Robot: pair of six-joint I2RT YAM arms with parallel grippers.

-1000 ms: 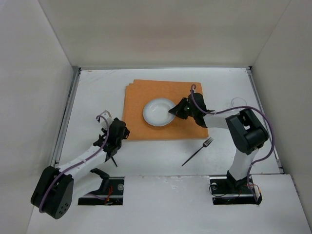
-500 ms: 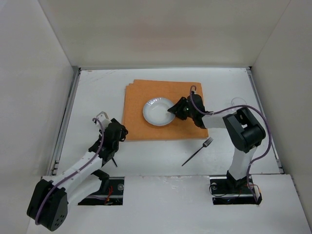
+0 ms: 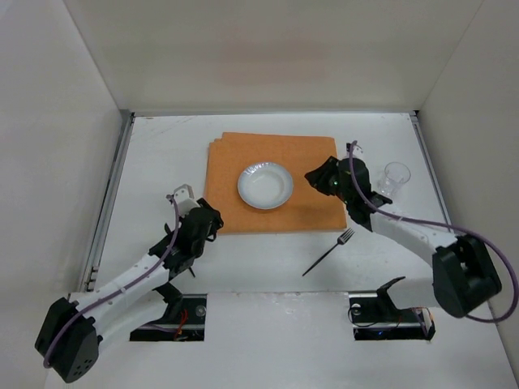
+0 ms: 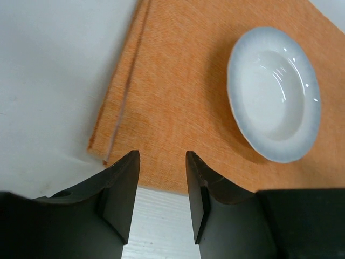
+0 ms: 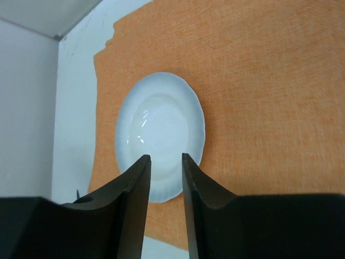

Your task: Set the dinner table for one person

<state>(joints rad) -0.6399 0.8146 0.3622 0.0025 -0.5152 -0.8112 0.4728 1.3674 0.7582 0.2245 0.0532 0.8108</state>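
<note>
A white plate (image 3: pixel 265 185) lies on the orange placemat (image 3: pixel 243 158) in the middle of the dinner table (image 3: pixel 162 158). My right gripper (image 3: pixel 314 176) hovers just right of the plate, over the mat, jaws open and empty. In the right wrist view the plate (image 5: pixel 160 121) shows beyond my open gripper (image 5: pixel 166 159). My left gripper (image 3: pixel 212 223) is at the mat's near-left corner, open and empty. In the left wrist view my gripper (image 4: pixel 161 162) frames the mat's near edge (image 4: pixel 172 108), with the plate (image 4: pixel 273 94) farther right.
A clear glass (image 3: pixel 396 177) stands right of the mat. A dark fork (image 3: pixel 328 252) lies on the table near the mat's near-right corner. White walls enclose the table, with metal rails (image 3: pixel 109 203) along its sides.
My right gripper has let go of the plate's right rim and drawn back to the right, its arm swinging outward and uncovering the glass. My left gripper has shifted slightly right toward the mat's corner.
</note>
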